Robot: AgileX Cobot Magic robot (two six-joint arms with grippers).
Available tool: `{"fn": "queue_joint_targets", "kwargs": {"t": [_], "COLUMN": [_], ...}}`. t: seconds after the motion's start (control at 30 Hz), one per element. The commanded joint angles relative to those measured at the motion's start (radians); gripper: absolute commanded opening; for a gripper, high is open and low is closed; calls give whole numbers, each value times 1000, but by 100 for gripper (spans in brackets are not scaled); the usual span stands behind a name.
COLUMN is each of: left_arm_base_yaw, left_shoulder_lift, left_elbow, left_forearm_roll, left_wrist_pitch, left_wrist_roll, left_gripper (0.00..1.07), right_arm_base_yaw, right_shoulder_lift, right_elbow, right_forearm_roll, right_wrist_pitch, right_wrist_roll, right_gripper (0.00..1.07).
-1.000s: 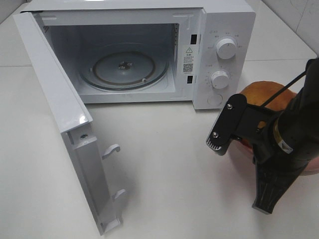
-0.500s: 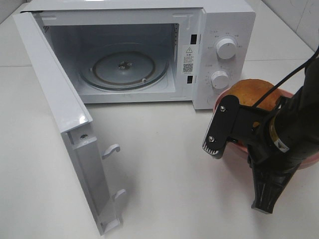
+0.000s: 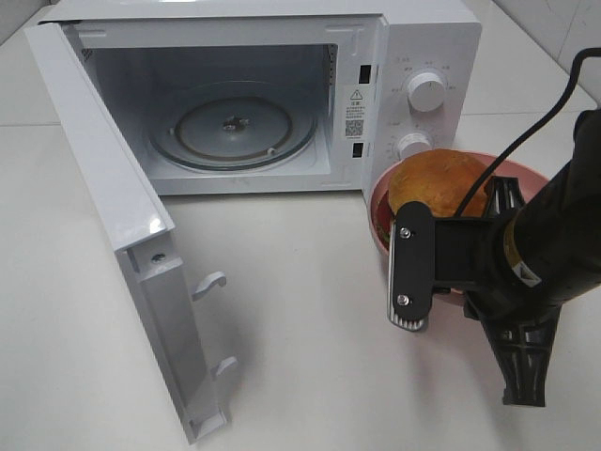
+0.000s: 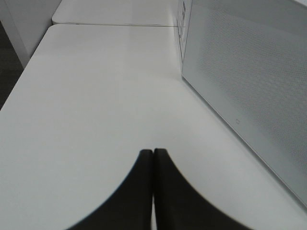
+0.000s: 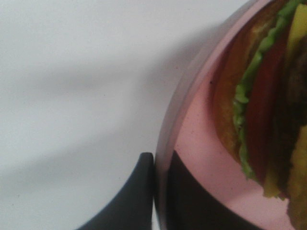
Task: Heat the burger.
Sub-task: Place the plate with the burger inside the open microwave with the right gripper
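On the right side of the table (image 3: 300, 357), just in front of the microwave's (image 3: 423, 38) control panel, the burger (image 3: 441, 183) sits on a pink plate (image 3: 376, 202). From the high camera the plate hides part of the lower knob (image 3: 410, 143), and the right gripper (image 3: 409, 310) stands at the plate's near-left edge. From there only one black finger shows, so the grip itself is not visible.

The right wrist camera shows it. The right gripper (image 5: 160, 163) is closed on the plate's rim (image 5: 192, 96), with one finger (image 5: 134, 196) outside the rim and the other inside it. The burger's (image 5: 268, 96) green, red and yellow layers are seen close.

The microwave door (image 3: 103, 178) is swung open to the near left, and the glass turntable (image 3: 235, 127) is bare.

Only the left wrist camera shows the left gripper (image 4: 153, 155). Its fingers are pressed together with nothing between them, over the table beside a perforated white panel of the microwave.
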Motion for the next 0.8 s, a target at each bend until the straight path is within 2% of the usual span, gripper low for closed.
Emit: {"fn": "queue_joint_targets", "kwargs": {"t": [0.03, 0.27, 0.57, 0.8], "left_arm_base_yaw": [1, 1, 1, 1], "left_shoulder_lift": [-20, -20, -20, -20], "left_elbow": [2, 2, 2, 2], "left_forearm_roll": [-5, -5, -5, -5], "left_wrist_pitch": [-13, -13, -13, -13], "left_wrist_roll": [0, 0, 0, 0], "left_gripper": [0, 0, 0, 0], "right_arm_base_yaw": [5, 5, 5, 5], "right_shoulder_lift": [-12, -9, -9, -9], "right_elbow": [-5, -5, -5, -5], "right_forearm_roll": [-37, 4, 84, 84], "right_wrist_pitch": [-26, -49, -196, -237], "right_wrist_roll": [-93, -103, -354, -433], "right_gripper": [0, 0, 0, 0]}}
